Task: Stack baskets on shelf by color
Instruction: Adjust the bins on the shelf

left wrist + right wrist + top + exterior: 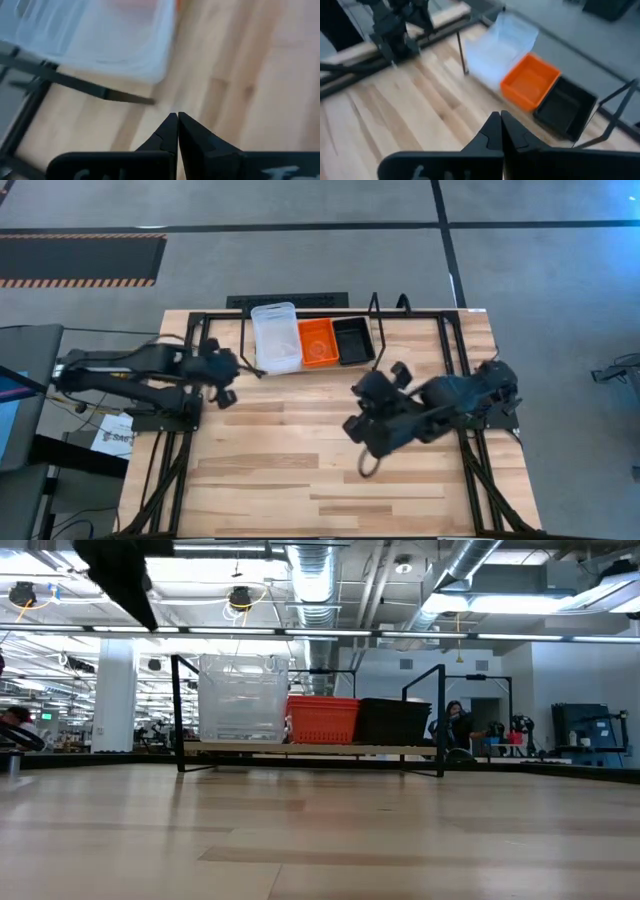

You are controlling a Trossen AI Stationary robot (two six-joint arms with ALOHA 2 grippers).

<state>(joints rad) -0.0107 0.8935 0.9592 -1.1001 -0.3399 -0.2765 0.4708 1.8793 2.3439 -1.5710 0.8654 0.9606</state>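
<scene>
The shelf (400, 320) stands at the table's far edge, its wooden board (250, 748) in a black wire frame. Side by side on the board rest a tall stack of clear baskets (275, 337), the orange baskets (318, 341) and the black baskets (352, 340). They also show in the low view: clear (243, 698), orange (323, 719), black (393, 721). My left gripper (245, 369) is shut and holds nothing, just left of the clear stack (100, 35). My right gripper (352, 426) hovers shut over the table's middle, nearer than the shelf, and holds nothing.
Bare slat tabletop (290, 470) stretches from the shelf to the near edge. The shelf's upright wire loops (378, 305) rise at both its ends. A person (455, 725) shows in the room beyond the table.
</scene>
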